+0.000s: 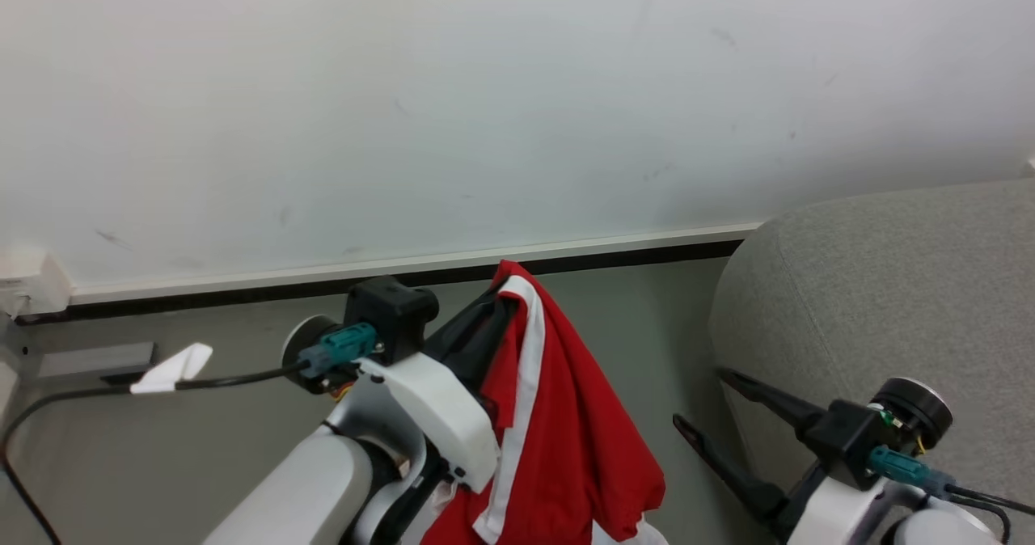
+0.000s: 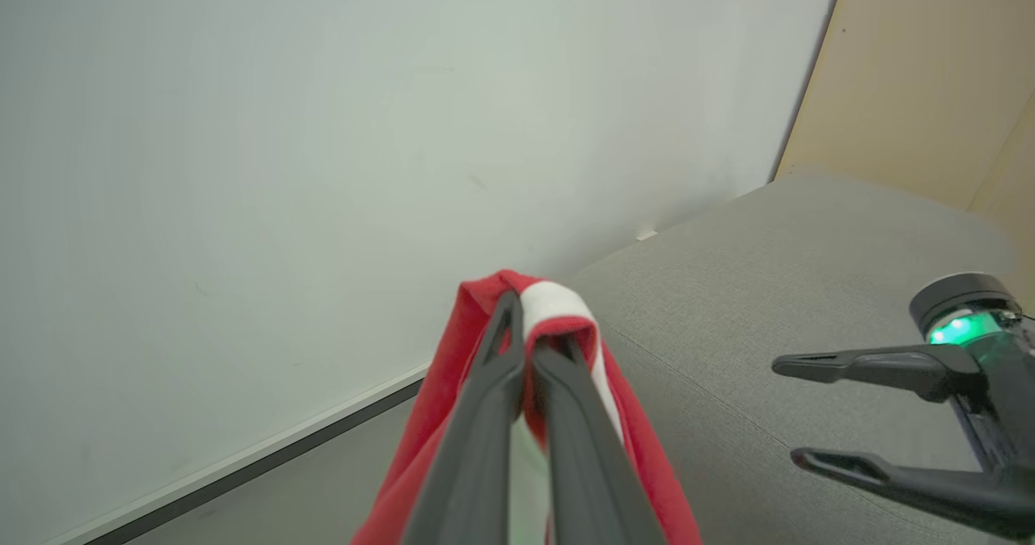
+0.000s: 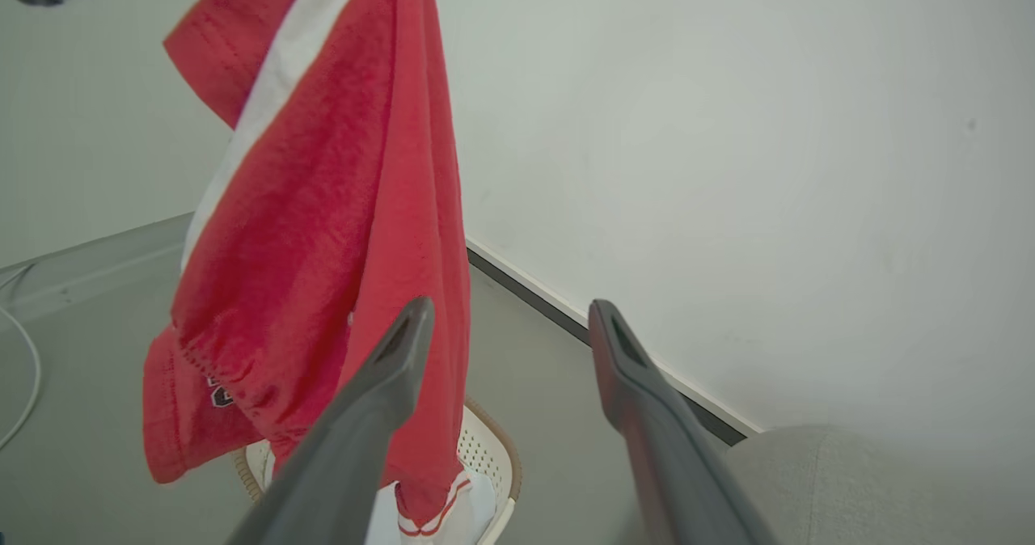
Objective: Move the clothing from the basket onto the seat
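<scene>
The red jersey (image 1: 558,432) with a white trim band hangs in the air from my left gripper (image 1: 497,294), which is shut on a fold at its top. In the left wrist view the two fingers (image 2: 477,416) pinch the red and white cloth (image 2: 558,306). In the right wrist view the jersey (image 3: 323,205) dangles above the white basket (image 3: 485,456) with its brown rim, on the floor below. My right gripper (image 1: 699,399) stands open beside the grey seat (image 1: 889,286), empty, to the right of the jersey; it also appears in the left wrist view (image 2: 784,411).
A pale wall with a dark skirting strip (image 1: 404,274) runs behind. A black cable with a white tag (image 1: 174,369) hangs in the air from my left wrist camera at the left. A wall box (image 1: 32,282) sits at the far left.
</scene>
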You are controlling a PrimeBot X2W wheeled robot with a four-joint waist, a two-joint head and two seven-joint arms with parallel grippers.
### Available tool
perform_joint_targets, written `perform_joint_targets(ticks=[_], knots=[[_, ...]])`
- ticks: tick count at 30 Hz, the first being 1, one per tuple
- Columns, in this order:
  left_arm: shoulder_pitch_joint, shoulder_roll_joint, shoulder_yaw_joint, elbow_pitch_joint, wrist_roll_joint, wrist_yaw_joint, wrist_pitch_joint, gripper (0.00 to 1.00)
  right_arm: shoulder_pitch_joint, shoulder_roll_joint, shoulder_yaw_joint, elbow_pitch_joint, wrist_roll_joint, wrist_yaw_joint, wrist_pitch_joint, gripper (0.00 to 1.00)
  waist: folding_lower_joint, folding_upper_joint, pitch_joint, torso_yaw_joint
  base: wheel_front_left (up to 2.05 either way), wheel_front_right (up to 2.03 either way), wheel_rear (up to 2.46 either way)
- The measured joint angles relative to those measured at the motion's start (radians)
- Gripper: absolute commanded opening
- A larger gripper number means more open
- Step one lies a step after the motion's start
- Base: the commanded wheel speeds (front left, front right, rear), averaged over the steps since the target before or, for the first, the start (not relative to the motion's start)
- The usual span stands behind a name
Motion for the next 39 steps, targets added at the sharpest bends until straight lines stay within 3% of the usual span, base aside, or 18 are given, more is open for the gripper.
perform_joint_targets(ticks=[4,17,18,19,20,24,28,39], knots=[[-0.023,-0.024,-0.022,0.011,0.000,-0.020,0.003,0.00,-0.089,0.045,0.100,0.099,0.025,0.000,-0.016,1.00,0.0000,0.0000,0.007,0.020,0.00,0.00,0.00],[-0.054,-0.081,-0.079,0.049,-0.005,-0.054,-0.001,0.00,-0.342,0.277,0.415,0.489,0.168,0.000,-0.074,1.00,0.0001,0.0000,0.011,0.070,0.00,0.00,0.00],[-0.056,-0.084,-0.081,0.051,-0.005,-0.056,0.000,0.00,-0.354,0.295,0.428,0.526,0.178,0.000,-0.085,0.88,0.0001,0.0000,0.010,0.072,0.00,0.00,0.00],[-0.056,-0.086,-0.083,0.054,-0.008,-0.057,0.000,0.00,-0.365,0.314,0.445,0.554,0.192,0.000,-0.095,0.41,0.0000,0.0000,0.009,0.074,0.00,0.00,0.00],[-0.057,-0.087,-0.085,0.058,-0.009,-0.058,-0.001,0.00,-0.372,0.330,0.452,0.581,0.216,0.000,-0.108,0.01,0.0001,0.0000,0.008,0.076,0.00,0.00,0.00],[-0.060,-0.094,-0.086,0.072,-0.014,-0.058,-0.007,0.00,-0.389,0.386,0.484,0.642,0.319,0.000,-0.152,0.00,0.0000,0.0000,0.003,0.084,0.00,0.00,0.00],[-0.061,-0.092,-0.081,0.081,-0.019,-0.061,-0.014,0.00,-0.410,0.401,0.515,0.669,0.371,0.000,-0.183,0.00,0.0000,0.0000,-0.002,0.086,0.00,0.00,0.00],[-0.054,-0.060,-0.052,0.087,-0.028,-0.035,-0.035,0.00,-0.439,0.382,0.534,0.678,0.476,0.000,-0.253,0.00,0.0000,0.0000,-0.015,0.069,0.00,0.00,0.00]])
